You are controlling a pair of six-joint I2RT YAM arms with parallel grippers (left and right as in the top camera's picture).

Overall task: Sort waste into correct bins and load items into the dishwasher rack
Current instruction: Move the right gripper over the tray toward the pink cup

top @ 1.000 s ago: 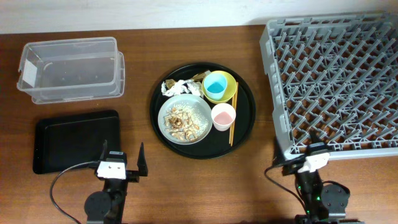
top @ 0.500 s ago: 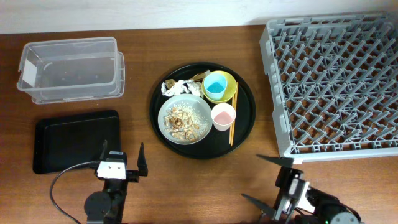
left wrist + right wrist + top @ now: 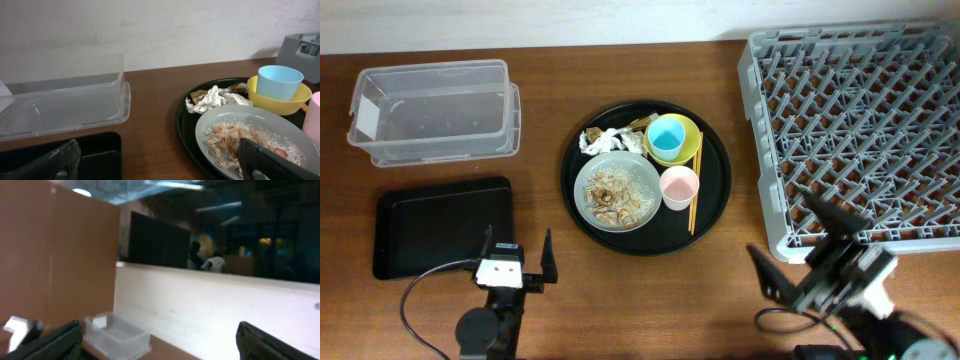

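A pale grey-green plate (image 3: 584, 205) with food scraps (image 3: 612, 195), a yellow bowl (image 3: 691, 150) holding a blue cup (image 3: 668, 138), a pink cup (image 3: 679, 187), chopsticks (image 3: 696, 195), white tissue (image 3: 608, 140) and a gold wrapper (image 3: 642, 123) sit on the round black tray (image 3: 718, 195). My left gripper (image 3: 517, 250) is open and empty near the front edge, right of the flat black tray (image 3: 440, 225). My right gripper (image 3: 802, 246) is open, empty, raised and tilted by the grey rack's (image 3: 860, 120) front left corner. The left wrist view shows tissue (image 3: 212, 97), scraps (image 3: 230, 142) and the blue cup (image 3: 279, 82).
The clear tub (image 3: 432, 110) stands at the back left and also shows in the left wrist view (image 3: 65, 105) and the right wrist view (image 3: 117, 337). The right wrist view looks mostly at the wall and room beyond.
My right arm has lifted off the front edge and swung up and rightwards, jaws open. The left arm and all objects have not moved.
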